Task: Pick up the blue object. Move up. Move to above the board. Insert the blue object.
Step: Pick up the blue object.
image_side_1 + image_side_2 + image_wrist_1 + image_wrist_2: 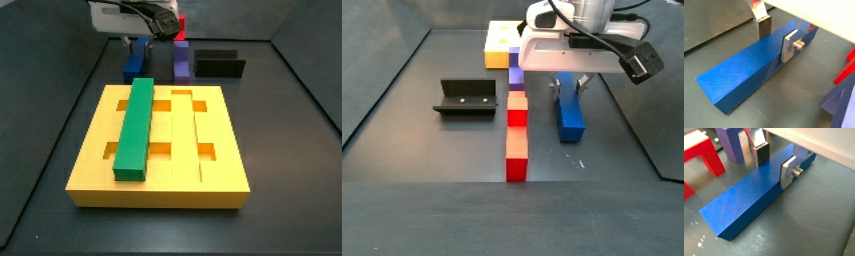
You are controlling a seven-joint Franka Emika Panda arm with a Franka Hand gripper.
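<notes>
The blue object is a long royal-blue bar lying flat on the grey floor; it also shows in a wrist view and in both side views. My gripper straddles its middle. One finger stands on each long side, tips below the bar's top and close against it, so it looks shut on the bar. The gripper shows over the bar in both side views. The yellow board lies apart from it.
A green bar sits in one of the board's grooves. A purple block and red pieces stand beside the blue bar. The black fixture stands further off. Dark walls surround the floor.
</notes>
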